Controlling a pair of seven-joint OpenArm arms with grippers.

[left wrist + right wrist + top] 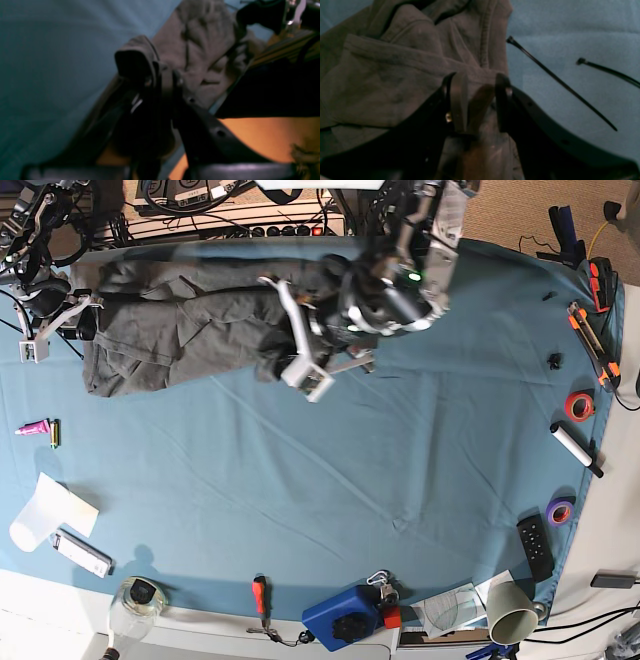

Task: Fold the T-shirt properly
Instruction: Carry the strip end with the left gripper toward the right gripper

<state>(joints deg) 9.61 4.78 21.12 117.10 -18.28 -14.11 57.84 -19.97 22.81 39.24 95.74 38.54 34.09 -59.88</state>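
Note:
The dark grey T-shirt [190, 320] lies bunched in a long band along the far left of the table. My left gripper [290, 345] is at its right end. In the left wrist view this gripper [160, 72] is shut on a fold of the T-shirt [200, 37], and cloth drapes over one fingertip [135, 57]. My right gripper [70, 320] is at the shirt's left end. In the right wrist view its fingers [502, 97] stand a little apart, and the gripper [476, 82] is above the T-shirt [395, 75], holding nothing.
The blue-teal tablecloth [350, 480] covers the table. A pink marker [30, 427] and white paper [45, 510] lie at the left. A blue box [345, 615] and a cup [510, 610] sit at the front. Tape rolls [578, 405] and a remote [535, 542] lie right. Black cable ties [557, 80] show beside my right gripper.

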